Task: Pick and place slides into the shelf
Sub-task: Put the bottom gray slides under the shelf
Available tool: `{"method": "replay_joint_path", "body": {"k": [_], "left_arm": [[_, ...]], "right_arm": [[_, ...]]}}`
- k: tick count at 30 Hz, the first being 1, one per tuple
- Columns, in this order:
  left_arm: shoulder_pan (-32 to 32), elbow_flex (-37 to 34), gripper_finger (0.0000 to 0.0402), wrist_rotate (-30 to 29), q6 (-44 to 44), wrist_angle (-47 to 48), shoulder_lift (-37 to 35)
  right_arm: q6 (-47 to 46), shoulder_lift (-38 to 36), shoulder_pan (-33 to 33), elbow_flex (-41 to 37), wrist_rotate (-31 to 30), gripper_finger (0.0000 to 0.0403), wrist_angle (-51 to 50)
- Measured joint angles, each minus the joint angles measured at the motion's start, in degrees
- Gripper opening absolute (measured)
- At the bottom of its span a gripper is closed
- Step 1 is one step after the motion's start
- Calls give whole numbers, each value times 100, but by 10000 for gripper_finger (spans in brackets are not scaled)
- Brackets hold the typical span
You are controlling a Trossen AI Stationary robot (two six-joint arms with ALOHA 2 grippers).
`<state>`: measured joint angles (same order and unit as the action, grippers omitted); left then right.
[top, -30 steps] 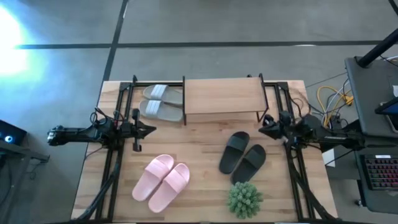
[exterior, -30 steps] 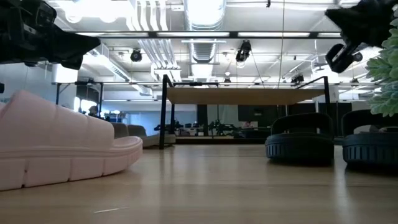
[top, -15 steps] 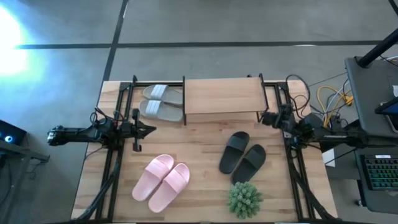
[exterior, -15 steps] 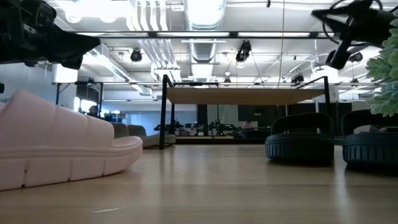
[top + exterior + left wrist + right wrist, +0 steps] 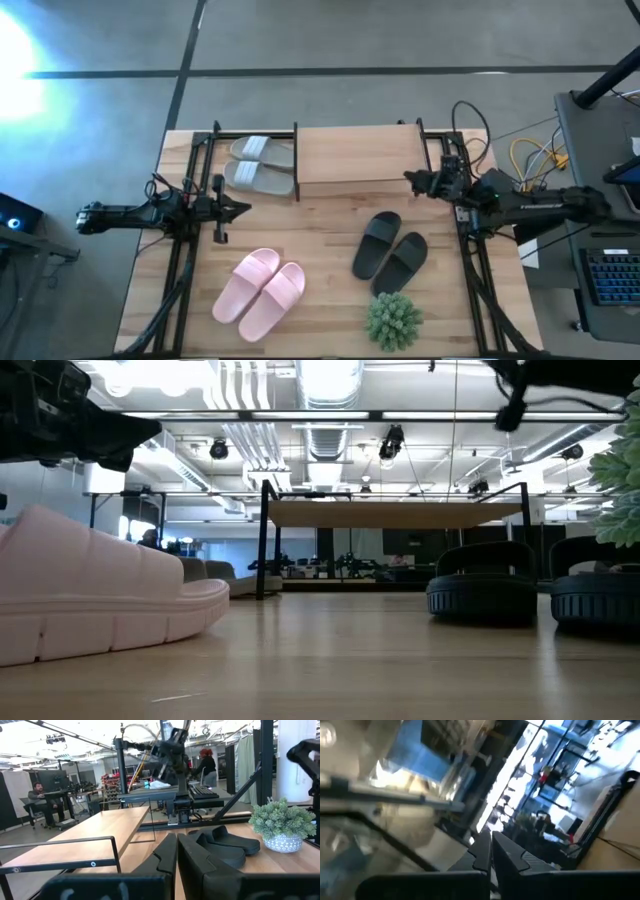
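The light grey-white slides (image 5: 256, 164) lie at the far left of the table, just beside the left end of the shelf (image 5: 357, 153), so that pair looks at least partly placed. The black slides (image 5: 389, 252) sit out on the open table (image 5: 320, 215) in front of the shelf's right half, and the pale pink slides (image 5: 258, 292) lie near the front edge, left of centre; both pairs appear still to be moved. A small green plant (image 5: 393, 320) stands just in front of the black pair.

The right gripper (image 5: 411, 179) hovers beside the shelf's right front corner, fingers pressed together and holding nothing. The left gripper (image 5: 243, 208) waits at the table's left side, likewise closed and empty.

No brand, label or readable writing shows on the slides, the shelf or the arms
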<state>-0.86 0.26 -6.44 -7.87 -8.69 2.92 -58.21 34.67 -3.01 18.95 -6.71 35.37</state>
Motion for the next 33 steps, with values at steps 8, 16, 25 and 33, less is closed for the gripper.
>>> {"method": "replay_joint_path", "body": {"k": [8,16,25,33], "left_arm": [[9,-1,0,-805,3165,-1092,1],[7,-1,0,-962,4125,-3001,42],[7,-1,0,-999,3752,-3545,59],[11,478,0,-1793,3393,-3233,707]], "right_arm": [[887,1233,0,1387,155,9,-1652],[1887,1851,-44,2511,-175,9,-2256],[1792,1898,-486,3103,-833,9,-4009],[1820,1911,-492,3060,-839,8,-4148]]}}
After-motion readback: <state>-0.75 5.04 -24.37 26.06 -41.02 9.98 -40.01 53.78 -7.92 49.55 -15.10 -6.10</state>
